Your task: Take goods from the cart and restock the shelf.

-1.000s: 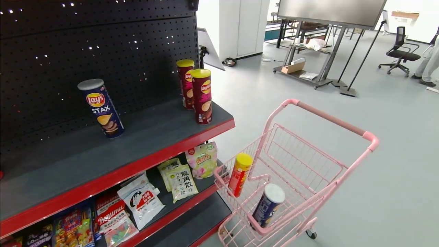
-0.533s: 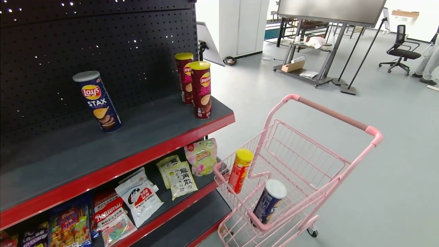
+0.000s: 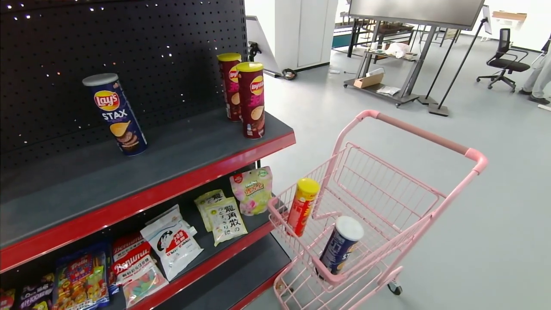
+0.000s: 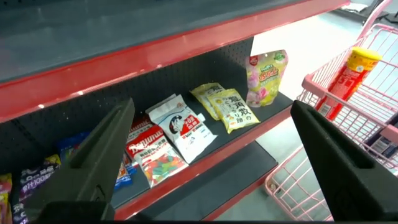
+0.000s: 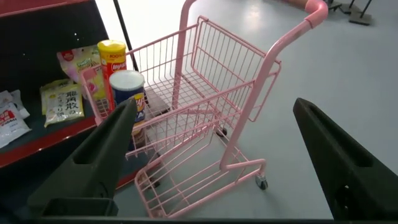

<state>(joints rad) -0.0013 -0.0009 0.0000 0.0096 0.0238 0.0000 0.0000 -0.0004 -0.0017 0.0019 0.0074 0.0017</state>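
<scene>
A pink cart [image 3: 422, 137] stands right of the shelf [image 3: 181, 150]. In it lean a red can with a yellow lid [image 3: 302, 207] and a dark blue can with a white lid [image 3: 341, 246]. On the upper shelf board stand a blue can [image 3: 115, 115] and two maroon cans [image 3: 251, 101], the second [image 3: 228, 86] behind the first. My left gripper [image 4: 212, 109] is open before the lower shelf, with the red can [image 4: 351, 71] off to one side. My right gripper [image 5: 214, 104] is open above the cart [image 5: 289, 37], holding nothing; the red can [image 5: 112, 59] and the blue can [image 5: 129, 93] lie beyond one finger.
Snack bags [image 3: 172, 241] fill the lower shelf behind its red edge [image 3: 224, 262]. A black pegboard [image 3: 129, 43] backs the shelf. Open grey floor lies right of the cart, with a screen stand [image 3: 413, 60] and an office chair [image 3: 501, 64] far behind.
The head view has tilted down a little, so shelf and cart sit higher in the picture. The cans on the shelf and in the cart have not moved.
</scene>
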